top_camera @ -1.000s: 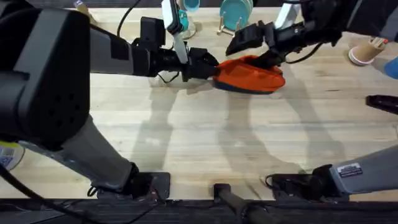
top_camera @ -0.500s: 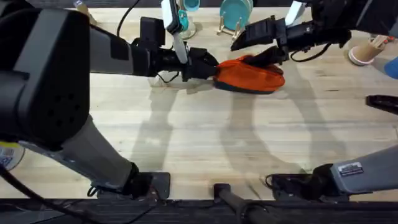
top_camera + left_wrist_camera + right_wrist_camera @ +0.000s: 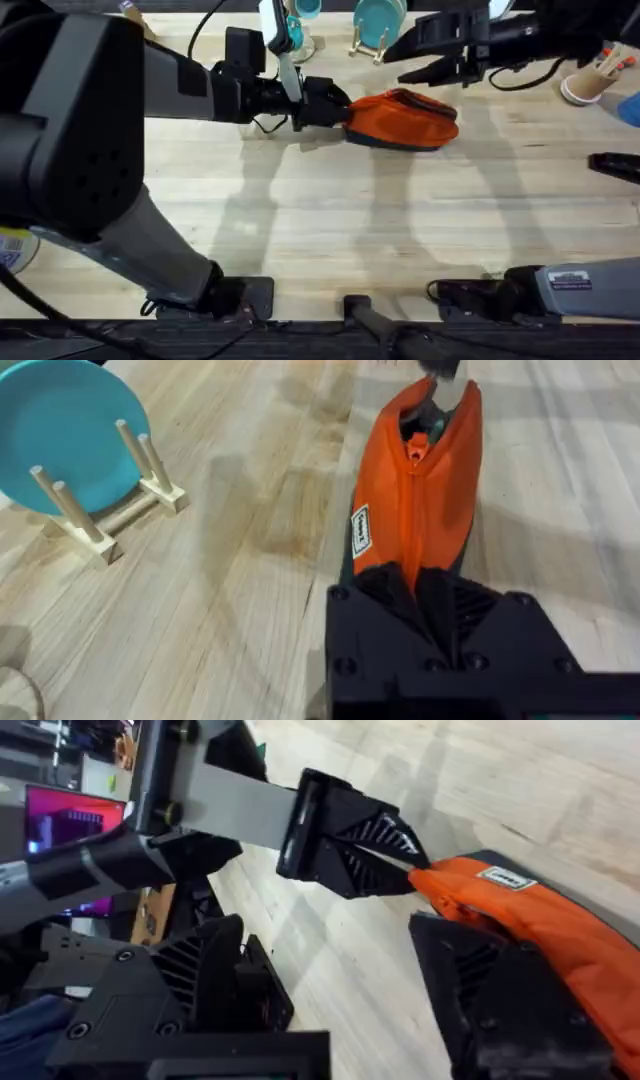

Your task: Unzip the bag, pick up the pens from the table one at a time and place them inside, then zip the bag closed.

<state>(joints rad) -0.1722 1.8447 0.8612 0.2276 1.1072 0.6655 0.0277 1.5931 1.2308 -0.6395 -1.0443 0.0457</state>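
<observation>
The orange bag [image 3: 405,120] lies at the far middle of the table [image 3: 320,220]. My left gripper [image 3: 338,108] is shut on the bag's left end, its black fingers pinching the fabric [image 3: 415,585]. In the left wrist view the zipper runs closed only along the near part of the bag [image 3: 412,510], with a long gap from there to the far end. Something greenish sits in that gap; I cannot tell what it is. My right gripper [image 3: 402,65] hangs open above and behind the bag, touching nothing. Its wrist view shows the bag [image 3: 540,920] and the left gripper [image 3: 350,840] beyond it. The pens are hidden.
A teal plate on a wooden rack [image 3: 378,20] stands just behind the bag. A pink cup with sticks [image 3: 590,82] is at the far right. A black oblong thing [image 3: 615,165] lies at the right edge. The near half of the table is bare wood.
My right gripper has lifted away from the bag's top, up and back to the right. The left gripper and the bag have stayed put.
</observation>
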